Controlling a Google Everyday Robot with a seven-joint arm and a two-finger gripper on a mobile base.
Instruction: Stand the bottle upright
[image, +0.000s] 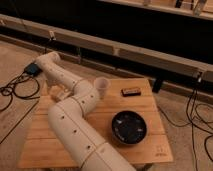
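On the floor at the far left lie dark cables (10, 92), and a small dark box (32, 68) sits near them. Next comes the wooden worktop (42, 145). A big white arm (75, 127) starts at the front edge, goes up across the left half of the worktop, bends at the back left corner and points down again. The tool (54, 91) is at that end, low over the left side of the worktop and partly hidden behind the arm. Its fingers are spread wide. I cannot tell if they touch anything. The bottle is hard to find. There are pale shapes by the tool, but I cannot tell if one of them is the bottle. Just right of the arm's bend stands a short white cup (102, 86), upright, near the back of the worktop. Further right lies a small flat dark thing (131, 92). In front of it sits a round black dish (128, 127). More cables (192, 112) hang on the floor at the right.
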